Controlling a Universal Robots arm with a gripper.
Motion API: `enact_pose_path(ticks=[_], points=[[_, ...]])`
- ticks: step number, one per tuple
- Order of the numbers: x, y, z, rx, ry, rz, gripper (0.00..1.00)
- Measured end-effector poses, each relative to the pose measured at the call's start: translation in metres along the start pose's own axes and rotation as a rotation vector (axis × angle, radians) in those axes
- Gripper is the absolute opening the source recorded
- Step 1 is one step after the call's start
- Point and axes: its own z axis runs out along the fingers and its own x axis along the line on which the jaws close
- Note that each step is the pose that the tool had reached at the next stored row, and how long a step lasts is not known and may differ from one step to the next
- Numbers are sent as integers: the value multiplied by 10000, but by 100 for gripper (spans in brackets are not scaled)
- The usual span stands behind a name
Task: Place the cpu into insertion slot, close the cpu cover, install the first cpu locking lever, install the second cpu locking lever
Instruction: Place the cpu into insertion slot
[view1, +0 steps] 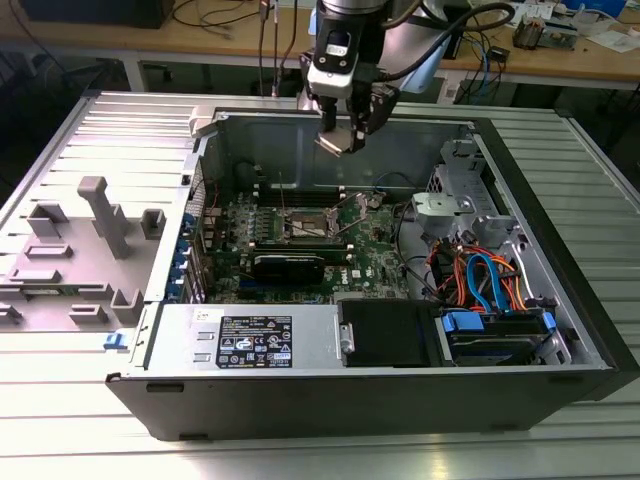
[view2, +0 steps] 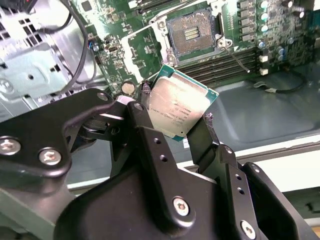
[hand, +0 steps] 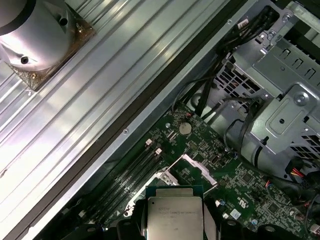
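My gripper (view1: 340, 133) hangs above the open computer case, shut on the cpu (view1: 333, 143), a small square chip with a dull silver top. In the second wrist view the cpu (view2: 181, 106) sits tilted between the two black fingers (view2: 145, 95), up in the air. The insertion slot (view2: 192, 32) lies bare on the green motherboard (view2: 250, 30) below and beyond it, dark centre showing. The cpu cover (view2: 142, 47) stands swung open beside the slot. A thin wire lever (view2: 235, 54) sticks out, unlatched. In the first wrist view the cpu (hand: 174, 215) hovers over the cover (hand: 192, 172).
The case walls (view1: 400, 140) surround the board. A grey power supply (view1: 250, 340) and a drive bay with orange and blue cables (view1: 485, 280) fill the near side. Long black memory slots (view2: 220, 67) flank the socket. A grey fixture tray (view1: 80, 240) lies at the exterior view's left.
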Motion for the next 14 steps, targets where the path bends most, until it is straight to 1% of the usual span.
enact_pose_path(ticks=[14], points=[[0,-1,5,-1,-4,36,54]])
